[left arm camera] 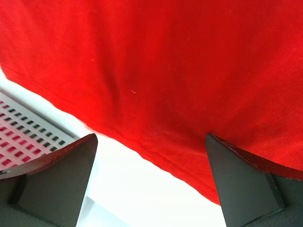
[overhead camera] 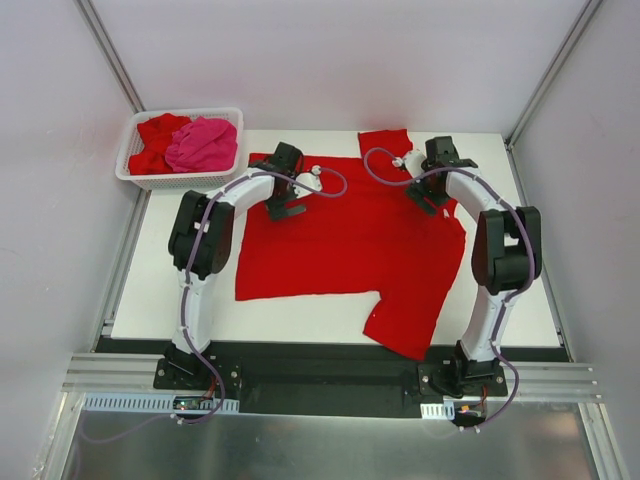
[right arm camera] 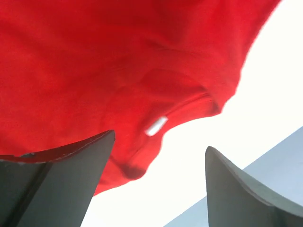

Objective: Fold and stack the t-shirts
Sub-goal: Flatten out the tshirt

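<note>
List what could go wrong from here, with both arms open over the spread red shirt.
1. The left pincer is open over the hem of the red t-shirt, half above bare table: closing may catch only the edge, or nothing.
2. The right pincer is open by the bunched collar: it may pinch extra layers.
3. One sleeve reaches the table's near edge: a pull could drag it off.

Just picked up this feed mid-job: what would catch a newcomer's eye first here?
A bright red t-shirt lies spread nearly flat across the white table, one sleeve reaching the near edge. The left hand and right hand both stand open over its left and right edges. At the far left corner, a white lattice basket holds a crumpled hot pink t-shirt beside red cloth.
</note>
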